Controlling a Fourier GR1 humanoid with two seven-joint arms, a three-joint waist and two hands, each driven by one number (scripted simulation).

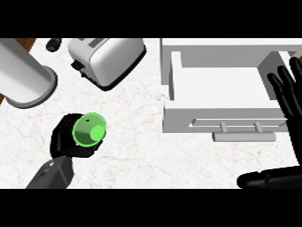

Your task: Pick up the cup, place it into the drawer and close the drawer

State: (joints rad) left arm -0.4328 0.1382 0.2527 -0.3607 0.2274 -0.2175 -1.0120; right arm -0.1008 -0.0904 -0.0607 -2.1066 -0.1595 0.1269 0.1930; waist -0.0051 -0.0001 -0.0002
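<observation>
The green cup [90, 130] is grasped by the left hand [70, 141] — transfer to the open drawer [179, 116] is called for next — while the right hand [297, 91] is held flat, fingers straight.

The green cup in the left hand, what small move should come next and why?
Probably carry the green cup rightward toward the open drawer. The left hand is curled round the cup, well left of the drawer, whose inside shows nothing in it. The right hand rests open at the drawer's right side.
</observation>
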